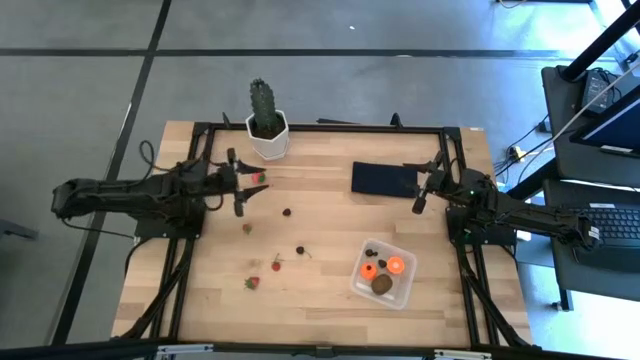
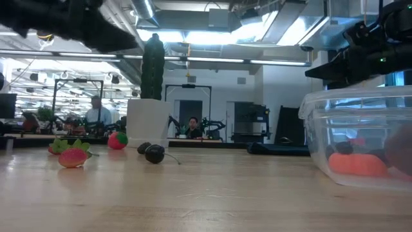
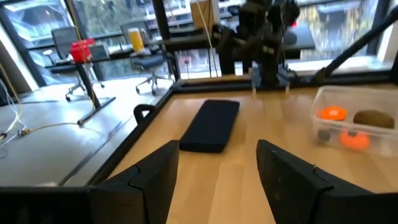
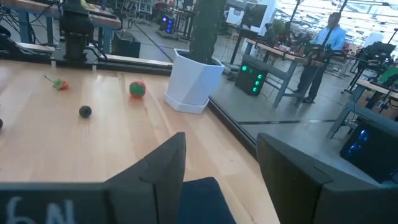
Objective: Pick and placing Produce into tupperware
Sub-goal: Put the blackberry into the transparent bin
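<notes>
The clear tupperware (image 1: 383,272) stands at the near right and holds two orange balls (image 1: 382,267), a brown kiwi-like oval (image 1: 382,285) and small dark berries (image 1: 372,252). Loose on the wood lie a red strawberry (image 1: 258,178), two more strawberries (image 1: 277,264) nearer the front, and dark berries (image 1: 287,212). My left gripper (image 1: 238,186) hovers open beside the far red strawberry, with nothing between its fingers (image 3: 158,168). My right gripper (image 1: 426,186) waits open at the right end of the black rectangle, and it too holds nothing (image 4: 221,152).
A green cactus in a white pot (image 1: 267,125) stands at the far edge, left of centre. A flat black rectangle (image 1: 383,179) lies between the two grippers. A black frame (image 1: 330,128) borders the table. People sit and stand in the room beyond.
</notes>
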Available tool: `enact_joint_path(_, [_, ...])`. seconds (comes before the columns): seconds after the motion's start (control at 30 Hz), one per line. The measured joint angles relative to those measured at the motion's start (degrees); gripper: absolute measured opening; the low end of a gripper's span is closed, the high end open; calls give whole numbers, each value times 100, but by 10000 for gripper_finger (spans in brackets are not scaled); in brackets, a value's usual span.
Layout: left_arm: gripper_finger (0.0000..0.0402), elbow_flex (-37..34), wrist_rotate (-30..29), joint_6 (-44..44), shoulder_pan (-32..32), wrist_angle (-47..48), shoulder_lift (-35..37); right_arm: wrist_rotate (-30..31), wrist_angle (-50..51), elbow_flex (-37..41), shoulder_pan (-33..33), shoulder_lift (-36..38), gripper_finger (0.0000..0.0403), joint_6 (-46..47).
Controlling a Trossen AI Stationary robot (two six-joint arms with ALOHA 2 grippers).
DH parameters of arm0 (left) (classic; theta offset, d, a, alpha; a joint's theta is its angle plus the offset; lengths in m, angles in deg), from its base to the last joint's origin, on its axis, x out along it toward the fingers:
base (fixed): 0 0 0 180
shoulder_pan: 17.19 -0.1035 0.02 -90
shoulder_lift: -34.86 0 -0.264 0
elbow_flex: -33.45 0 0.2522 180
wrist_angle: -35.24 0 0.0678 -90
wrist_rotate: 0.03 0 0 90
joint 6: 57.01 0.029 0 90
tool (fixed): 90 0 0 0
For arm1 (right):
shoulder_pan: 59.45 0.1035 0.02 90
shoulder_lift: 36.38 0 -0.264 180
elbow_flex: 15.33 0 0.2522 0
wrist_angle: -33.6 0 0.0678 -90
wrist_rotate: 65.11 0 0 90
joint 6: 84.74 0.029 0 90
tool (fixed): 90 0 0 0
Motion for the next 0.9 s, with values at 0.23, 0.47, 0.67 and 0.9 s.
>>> enact_joint_path(0.23, [208,1021,0,130,1,616,-1520,1,25,0,0,0,198,-145])
enact_joint_path(0.47, [208,1624,283,34,126,1097,-2683,1,129,0,0,0,198,-151])
enact_joint_path(0.67, [208,2050,289,-133,279,1454,-3378,-1,181,0,0,0,198,-138])
enact_joint_path(0.9, [208,2654,227,-1166,283,2632,-4181,0,181,0,2,0,198,-135])
